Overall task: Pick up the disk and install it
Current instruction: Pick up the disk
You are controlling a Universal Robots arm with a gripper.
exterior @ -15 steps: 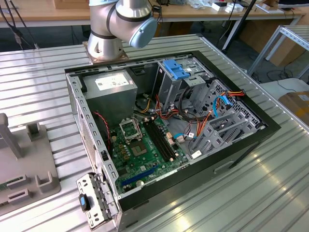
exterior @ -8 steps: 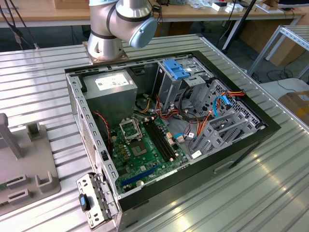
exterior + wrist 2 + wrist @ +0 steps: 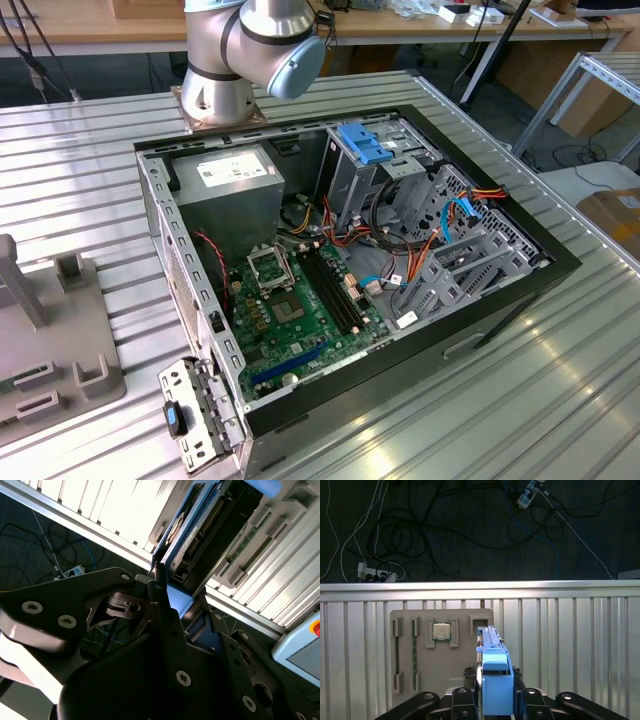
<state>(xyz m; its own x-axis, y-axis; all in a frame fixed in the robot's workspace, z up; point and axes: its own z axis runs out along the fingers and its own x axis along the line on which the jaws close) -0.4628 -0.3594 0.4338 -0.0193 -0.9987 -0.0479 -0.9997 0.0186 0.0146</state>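
While fingers [image 3: 167, 625] clamp the disk [image 3: 495, 680] | grey tray [image 3: 445, 672] close behind | chip [image 3: 440, 631] seated there

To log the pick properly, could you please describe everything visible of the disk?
The disk is a flat grey metal drive framed by a bright blue plastic carrier rail. In the first wrist view it stands on edge over the grey fixture tray. The second wrist view shows a dark side with a pin row. The claw appears shut on it, gripping its blue end.
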